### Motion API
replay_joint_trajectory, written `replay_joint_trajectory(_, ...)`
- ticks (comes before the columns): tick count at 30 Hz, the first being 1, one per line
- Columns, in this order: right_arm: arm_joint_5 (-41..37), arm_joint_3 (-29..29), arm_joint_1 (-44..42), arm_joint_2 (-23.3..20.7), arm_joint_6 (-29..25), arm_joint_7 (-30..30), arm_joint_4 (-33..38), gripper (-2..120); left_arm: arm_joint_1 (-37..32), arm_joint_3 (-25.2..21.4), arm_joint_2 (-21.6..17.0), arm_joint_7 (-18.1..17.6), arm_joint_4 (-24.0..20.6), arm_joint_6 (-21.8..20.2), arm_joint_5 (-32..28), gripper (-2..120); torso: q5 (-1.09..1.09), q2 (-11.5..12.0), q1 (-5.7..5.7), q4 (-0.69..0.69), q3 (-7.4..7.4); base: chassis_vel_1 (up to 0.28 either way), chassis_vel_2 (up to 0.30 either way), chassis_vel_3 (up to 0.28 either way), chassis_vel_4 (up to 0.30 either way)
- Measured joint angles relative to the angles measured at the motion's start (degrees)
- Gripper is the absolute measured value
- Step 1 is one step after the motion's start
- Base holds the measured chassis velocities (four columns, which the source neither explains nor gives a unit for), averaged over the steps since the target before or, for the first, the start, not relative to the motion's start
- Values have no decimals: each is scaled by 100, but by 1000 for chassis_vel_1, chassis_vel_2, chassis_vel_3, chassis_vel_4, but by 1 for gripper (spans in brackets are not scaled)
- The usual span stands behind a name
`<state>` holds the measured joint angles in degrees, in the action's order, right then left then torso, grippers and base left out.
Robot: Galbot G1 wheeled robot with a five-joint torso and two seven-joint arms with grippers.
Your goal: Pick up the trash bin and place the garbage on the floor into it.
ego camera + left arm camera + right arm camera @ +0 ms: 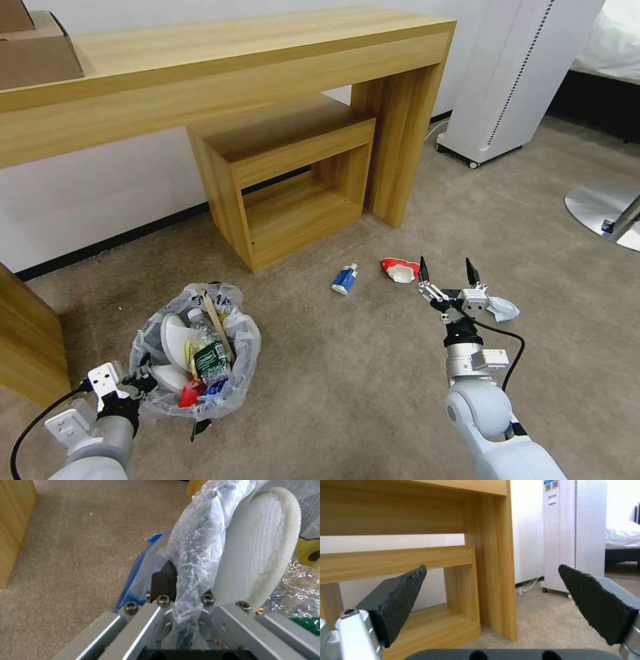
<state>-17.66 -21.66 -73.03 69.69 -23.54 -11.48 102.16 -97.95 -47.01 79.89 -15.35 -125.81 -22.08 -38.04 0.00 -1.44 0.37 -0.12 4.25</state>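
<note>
- Beige short-pile carpet floor (347, 373): mostly cleared.
- Small round dark trash bin with crinkly clear plastic liner (235, 381), front-left on the floor: holds white slippers, a bottle, a stick, wrappers.
- Left gripper (137, 385): fingers clamped on its rim.
- Right gripper (448, 272): fingers apart, empty, hovering.
- Left to bin: blue-white tube (345, 279), red-white wrapper (399, 269), pale scrap (503, 309).

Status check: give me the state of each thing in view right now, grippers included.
Small dark trash bin with clear plastic liner: upright, nearly full.
Left gripper: shut on the bin's rim.
Right gripper: open, empty, above the carpet.
Blue-white tube: lying on the beige carpet.
Red-and-white crumpled wrapper: on the carpet.
Pale crumpled scrap: on the carpet.
</note>
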Motion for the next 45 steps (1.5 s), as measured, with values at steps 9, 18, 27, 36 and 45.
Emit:
replay_joint_trajectory(9,-27,-2,-22,-6,-5,61,14,100,-3,22,61,-3,14,16,78,0,0,0,0,0,0,0,0,0,0)
replay_joint_trajectory(18,-26,-22,-59,-4,-52,101,14,100,-42,19,81,8,6,33,110,0,0,0,0,0,0,-14,-16,-13,-14)
replay_joint_trajectory(27,0,-69,-135,20,-105,118,29,100,-90,3,67,27,-49,59,111,0,0,0,0,-4,0,-56,-57,-65,-57)
replay_joint_trajectory(36,-2,-151,-251,31,-63,141,112,100,-111,2,57,30,-71,69,109,0,0,0,0,0,0,0,0,0,0)
replay_joint_trajectory(45,-5,-190,-321,44,-50,153,138,100,-97,19,39,32,-70,69,108,0,0,0,-1,0,-1,-17,17,16,-21)
